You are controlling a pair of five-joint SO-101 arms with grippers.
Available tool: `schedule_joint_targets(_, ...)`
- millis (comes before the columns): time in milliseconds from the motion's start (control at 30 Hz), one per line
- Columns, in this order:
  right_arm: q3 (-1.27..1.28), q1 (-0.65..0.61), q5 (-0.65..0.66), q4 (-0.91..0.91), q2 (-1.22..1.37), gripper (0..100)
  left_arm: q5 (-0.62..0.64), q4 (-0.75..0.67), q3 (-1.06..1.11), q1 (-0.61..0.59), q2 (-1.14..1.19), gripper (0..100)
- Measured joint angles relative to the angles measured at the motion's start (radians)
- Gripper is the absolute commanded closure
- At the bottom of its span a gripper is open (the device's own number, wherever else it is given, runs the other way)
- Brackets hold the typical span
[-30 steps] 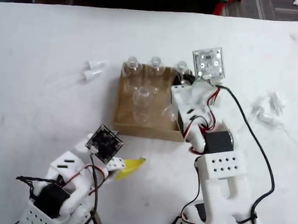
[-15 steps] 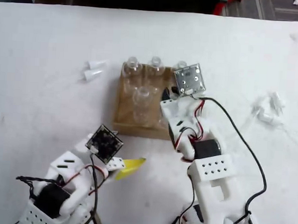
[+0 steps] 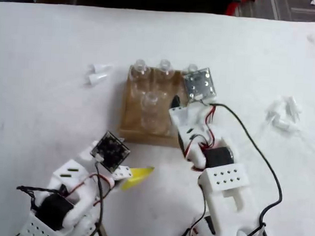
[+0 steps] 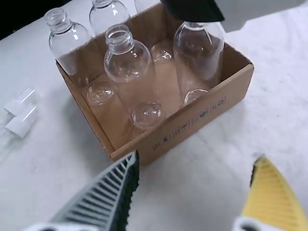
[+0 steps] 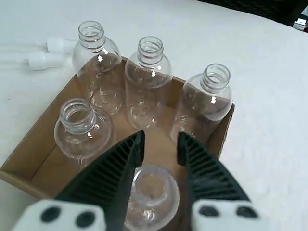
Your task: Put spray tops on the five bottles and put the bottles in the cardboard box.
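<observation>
Currently, the cardboard box [image 4: 192, 120] carries a line of small dark print on its outer long wall. In the left wrist view the characters are too small to be read.

The box stands open-topped on the white table [image 3: 56, 33] and contains all five clear bottles. Every neck is open; none has a spray top fitted.
- Four bottles [image 5: 149, 82] stand free and upright: three in a row along the wall on the box's far side from the arms, and one in front of them.
- The fifth bottle [image 5: 151, 192] stands upright inside the near right corner of the box.

The right gripper [image 5: 158, 139] is partly open over the fifth bottle, one black ribbed finger on each side.

The left gripper [image 4: 192, 192] is spread wide with nothing between its fingers. It sits over bare table just short of the box's printed wall.

Loose spray tops lie on the table outside the box:
- a pair of spray tops [image 3: 98, 75] near its left end;
- a further cluster [image 3: 283, 115] well apart on the right.
</observation>
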Motion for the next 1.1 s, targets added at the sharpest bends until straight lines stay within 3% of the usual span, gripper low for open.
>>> schedule_joint_targets(467,-0.005,0.0,0.0,0.029,-0.043,86.8,0.0,0.0,0.0,0.0,0.0,66)
schedule_joint_targets(700,-0.166,0.006,-0.037,0.267,-0.227,87.2,0.0,0.0,0.0,-0.014,0.0,74)
schedule_joint_targets(933,-0.358,0.178,-0.183,0.466,-0.249,87.2,0.005,0.008,-0.061,-0.095,0.0,74)
schedule_joint_targets(1100,-0.365,0.338,-0.209,0.474,-0.144,87.2,-0.034,0.044,-0.17,-0.176,0.0,74)
